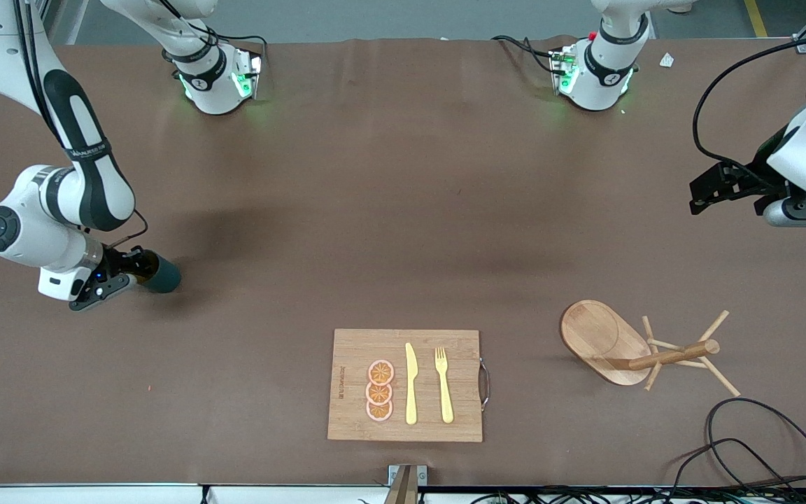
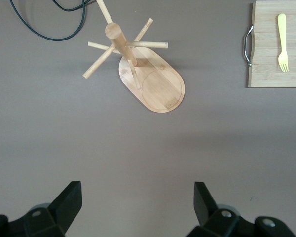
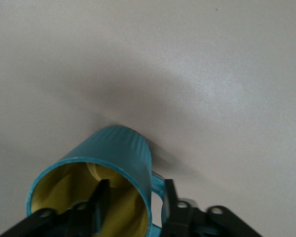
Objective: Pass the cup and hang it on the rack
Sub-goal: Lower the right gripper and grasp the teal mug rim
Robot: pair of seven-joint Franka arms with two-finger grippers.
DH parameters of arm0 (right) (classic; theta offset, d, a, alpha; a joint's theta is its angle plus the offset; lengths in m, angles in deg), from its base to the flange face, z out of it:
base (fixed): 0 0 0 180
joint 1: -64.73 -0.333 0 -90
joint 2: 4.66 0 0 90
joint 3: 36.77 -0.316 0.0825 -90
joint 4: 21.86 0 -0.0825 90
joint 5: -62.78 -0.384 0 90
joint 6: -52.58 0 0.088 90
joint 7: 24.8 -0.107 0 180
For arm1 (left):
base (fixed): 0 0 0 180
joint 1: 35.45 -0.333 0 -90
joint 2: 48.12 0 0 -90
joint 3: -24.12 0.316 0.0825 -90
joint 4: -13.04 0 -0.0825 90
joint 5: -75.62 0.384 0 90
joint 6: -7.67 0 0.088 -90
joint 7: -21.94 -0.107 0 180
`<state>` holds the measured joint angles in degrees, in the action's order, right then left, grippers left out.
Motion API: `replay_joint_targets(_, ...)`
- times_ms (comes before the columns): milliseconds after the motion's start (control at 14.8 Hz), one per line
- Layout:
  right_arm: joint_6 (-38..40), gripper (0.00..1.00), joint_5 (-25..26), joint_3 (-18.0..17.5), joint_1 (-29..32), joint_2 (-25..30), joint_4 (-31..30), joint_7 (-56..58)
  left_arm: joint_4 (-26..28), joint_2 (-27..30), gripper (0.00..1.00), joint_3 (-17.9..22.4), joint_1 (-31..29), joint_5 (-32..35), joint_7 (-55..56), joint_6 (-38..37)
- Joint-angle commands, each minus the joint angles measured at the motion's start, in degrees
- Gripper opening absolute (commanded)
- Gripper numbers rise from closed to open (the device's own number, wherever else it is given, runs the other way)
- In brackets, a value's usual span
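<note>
The teal cup (image 1: pixel 159 275) with its yellow inside lies tilted on its side, low over the table at the right arm's end. My right gripper (image 1: pixel 138 270) is closing on its wall. In the right wrist view the cup (image 3: pixel 116 148) has one finger inside and one outside by the handle, with the gripper (image 3: pixel 136 186) not yet clamped on the rim. The wooden rack (image 1: pixel 606 343) stands toward the left arm's end, near the front camera. My left gripper (image 1: pixel 707 192) waits open and empty, high over the table's end; its wrist view shows the gripper (image 2: pixel 138 202) and the rack (image 2: pixel 155 81).
A wooden cutting board (image 1: pixel 354 350) with a yellow knife (image 1: pixel 411 385), a yellow fork (image 1: pixel 443 385) and orange slices (image 1: pixel 379 390) lies at the front edge. Black cables (image 1: pixel 760 441) lie nearer the front camera than the rack.
</note>
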<state>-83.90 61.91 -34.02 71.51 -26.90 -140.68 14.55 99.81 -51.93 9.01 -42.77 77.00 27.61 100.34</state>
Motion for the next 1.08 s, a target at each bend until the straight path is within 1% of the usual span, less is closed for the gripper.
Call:
replay_joint_targets(0, 0.2, 0.0, -0.2, -0.2, 0.0, 0.5, 0.3, 0.5, -0.2, 0.9, 1.0, -0.2, -0.3, -0.6, 0.1, -0.3)
replay_joint_targets(136, 2.1, 0.0, -0.2, -0.2, -0.3, 0.8, 1.5, -0.2, -0.3, 1.2, 1.0, -0.2, -0.3, -0.7, 0.0, -0.4)
replay_joint_targets(203, 5.1, 0.0, -0.3, -0.2, -1.0, 1.1, 2.9, -1.2, -0.4, 1.5, 1.0, -0.1, -0.4, -0.7, 0.0, -0.4)
replay_joint_targets(339, 12.1, 0.0, -0.3, -0.2, -2.4, 2.0, 5.9, -7.5, -0.4, 1.5, 1.0, -0.1, -0.4, -0.7, -0.1, -0.7)
replay_joint_targets(475, 14.8, 0.0, -0.3, -0.2, -5.0, 4.4, 6.0, -13.8, -0.4, 1.4, 1.0, -0.1, -0.4, -0.7, 0.0, -0.7)
replay_joint_targets(542, 16.1, 0.0, -0.4, -0.3, -6.6, 5.3, 5.9, -17.9, -0.6, 1.3, 1.0, -0.1, -0.4, -0.7, 0.1, -0.6)
replay_joint_targets(746, 19.0, 0.0, -4.7, -0.4, -12.4, 7.6, 5.5, -27.9, -0.4, 1.2, 1.0, 0.0, -0.4, -0.6, 0.2, -0.6)
replay_joint_targets(881, 19.1, 0.0, -5.0, -0.4, -16.2, 8.9, 5.0, -34.5, -0.5, 1.3, 1.0, 0.0, -0.4, -0.6, 0.2, -0.6)
replay_joint_targets(1017, 19.1, 0.0, -5.0, -0.5, -21.4, 9.0, 5.0, -43.6, -0.5, 1.3, 1.0, 0.0, -0.4, -0.6, 0.2, -0.6)
